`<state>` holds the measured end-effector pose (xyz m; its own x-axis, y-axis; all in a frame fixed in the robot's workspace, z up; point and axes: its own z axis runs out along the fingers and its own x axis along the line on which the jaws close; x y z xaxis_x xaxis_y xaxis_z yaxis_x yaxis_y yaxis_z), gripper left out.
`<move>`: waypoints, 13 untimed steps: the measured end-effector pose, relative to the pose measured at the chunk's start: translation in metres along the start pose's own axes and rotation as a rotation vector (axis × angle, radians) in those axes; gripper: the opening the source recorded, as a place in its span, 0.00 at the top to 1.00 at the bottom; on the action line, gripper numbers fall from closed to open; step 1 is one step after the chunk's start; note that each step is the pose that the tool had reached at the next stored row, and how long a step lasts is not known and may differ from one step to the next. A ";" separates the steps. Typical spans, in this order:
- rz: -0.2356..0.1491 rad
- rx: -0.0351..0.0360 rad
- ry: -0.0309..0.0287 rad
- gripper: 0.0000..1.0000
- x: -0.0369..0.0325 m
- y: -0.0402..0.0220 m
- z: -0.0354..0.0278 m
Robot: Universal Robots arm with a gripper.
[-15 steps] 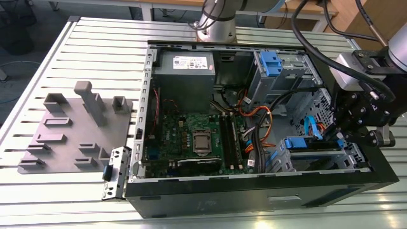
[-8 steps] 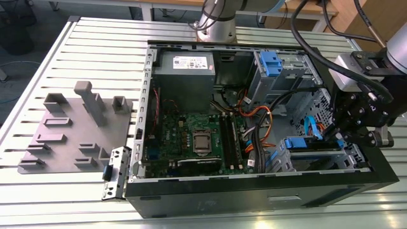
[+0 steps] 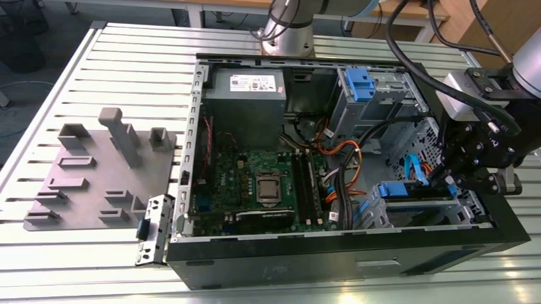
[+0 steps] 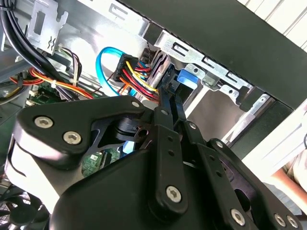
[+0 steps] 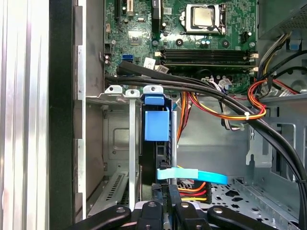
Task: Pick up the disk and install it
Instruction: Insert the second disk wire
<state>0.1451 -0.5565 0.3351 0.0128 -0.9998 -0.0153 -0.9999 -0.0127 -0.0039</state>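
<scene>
An open computer case (image 3: 338,256) is seen lying on its side on a slatted metal table (image 3: 135,63), with a grey fixture plate (image 3: 93,174) laid beside it towards the exterior view's left. Inside the case a green motherboard (image 3: 262,183) is mounted below a grey power-supply box (image 3: 245,95), and a blue latch (image 3: 359,82) is fitted on a metal bay near the far wall. The gripper (image 3: 438,182) has been lowered into the corner of the case at the exterior view's right, just above the drive cage (image 3: 422,212). The disk (image 3: 397,190) is found there, seated edge-on in a slot of that cage, its blue plastic end (image 5: 157,125) showing level with the cage's front lip (image 5: 117,93) in the first wrist view. In both wrist views the gripper (image 5: 168,194) is lined up with the disk's narrow edge – the tips (image 4: 171,91) are at its near end, well short of the blue part (image 4: 186,79) – but whether the disk is clamped or released cannot be told. A flat blue cable (image 5: 196,176) is draped across the gripper's line just beside the disk, and bundled red, yellow and black wires (image 4: 136,74) are packed close behind it.
</scene>
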 end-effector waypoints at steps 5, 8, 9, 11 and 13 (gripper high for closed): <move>0.003 0.0001 -0.0001 0.83 0.0000 0.0001 0.0014; 0.004 0.0001 0.0001 0.83 0.0000 0.0005 0.0021; 0.005 0.0001 0.0002 0.83 0.0000 0.0006 0.0022; 0.005 0.0001 0.0000 0.83 0.0000 0.0008 0.0024; 0.006 0.0001 -0.0004 0.83 0.0000 0.0008 0.0036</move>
<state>0.1443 -0.5565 0.3316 0.0072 -0.9999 -0.0156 -1.0000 -0.0072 -0.0039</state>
